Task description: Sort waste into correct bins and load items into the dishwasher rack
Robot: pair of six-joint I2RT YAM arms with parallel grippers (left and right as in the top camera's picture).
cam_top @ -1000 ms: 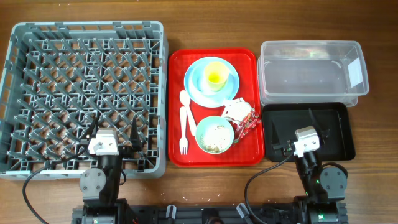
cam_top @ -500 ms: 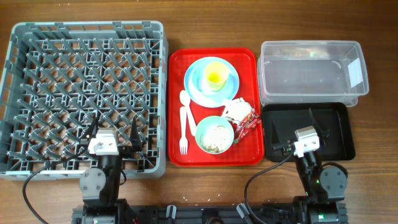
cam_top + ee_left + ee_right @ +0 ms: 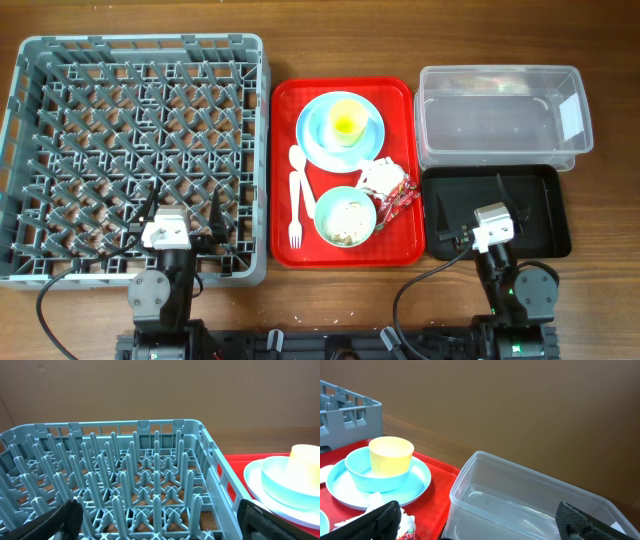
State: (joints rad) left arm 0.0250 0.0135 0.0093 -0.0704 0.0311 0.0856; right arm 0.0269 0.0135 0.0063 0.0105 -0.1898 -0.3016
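Note:
The grey dishwasher rack (image 3: 140,42) fills the left of the table and holds nothing. On the red tray (image 3: 400,100) a light blue plate (image 3: 313,135) carries the yellow cup (image 3: 347,121). The red-printed white wrapper (image 3: 387,185) lies beside the pale bowl (image 3: 345,192), which holds beige food scraps (image 3: 347,222). The white fork (image 3: 295,222) and spoon (image 3: 296,165) lie at the tray's left. The clear tub (image 3: 500,120) and black tray (image 3: 540,200) are at the right. My left gripper (image 3: 183,208) is open over the rack's near edge. My right gripper (image 3: 478,205) is open over the black tray.
The left wrist view shows rack pegs (image 3: 145,460) ahead and the plate (image 3: 265,495) with the cup (image 3: 305,457) at right. The right wrist view shows the tub (image 3: 530,490), the cup (image 3: 391,452), the plate (image 3: 415,482) and the wrapper (image 3: 385,522). Bare wood surrounds everything.

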